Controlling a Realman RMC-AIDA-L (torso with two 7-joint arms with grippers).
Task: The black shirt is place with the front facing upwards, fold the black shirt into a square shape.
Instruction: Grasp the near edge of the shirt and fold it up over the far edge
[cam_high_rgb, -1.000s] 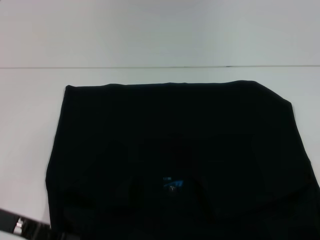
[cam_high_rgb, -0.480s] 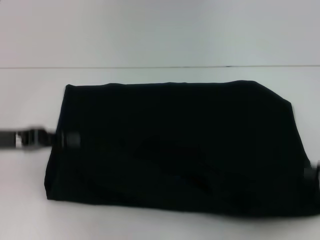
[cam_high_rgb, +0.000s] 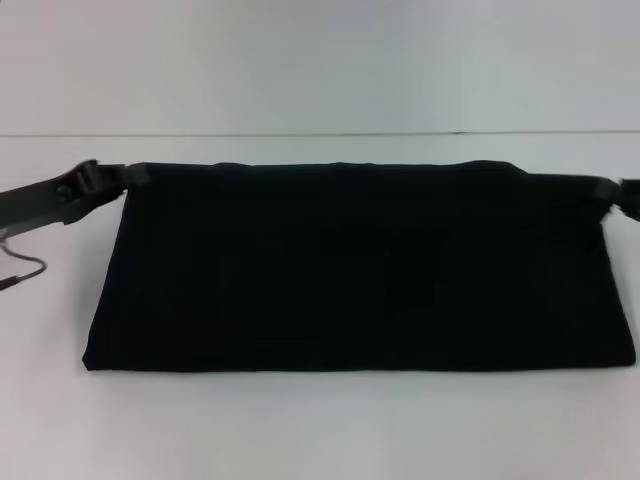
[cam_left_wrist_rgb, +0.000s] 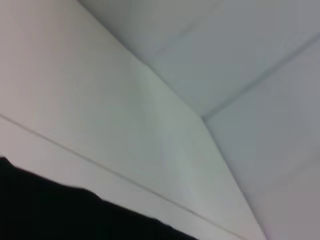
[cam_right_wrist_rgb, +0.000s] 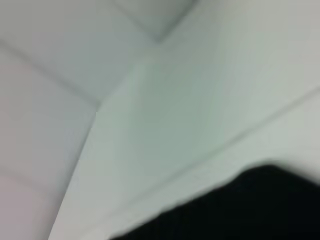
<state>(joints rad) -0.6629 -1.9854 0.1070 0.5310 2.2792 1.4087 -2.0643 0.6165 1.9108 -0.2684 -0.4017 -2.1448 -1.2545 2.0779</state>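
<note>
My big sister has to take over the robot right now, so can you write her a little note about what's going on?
Left gripper: at the far left corner of the black shirt, seemingly pinching the cloth edge; its fingers are hard to make out.
Right gripper: at the far right corner, mostly out of the head view, same doubt.
Shirt: lies on the white table as a wide, flat band, near edge straight, lettering and label hidden.
Done: one fold, bringing the near part up to the far edge.
Left: let go of both corners, then probably fold the sides inward to make a square.
</note>
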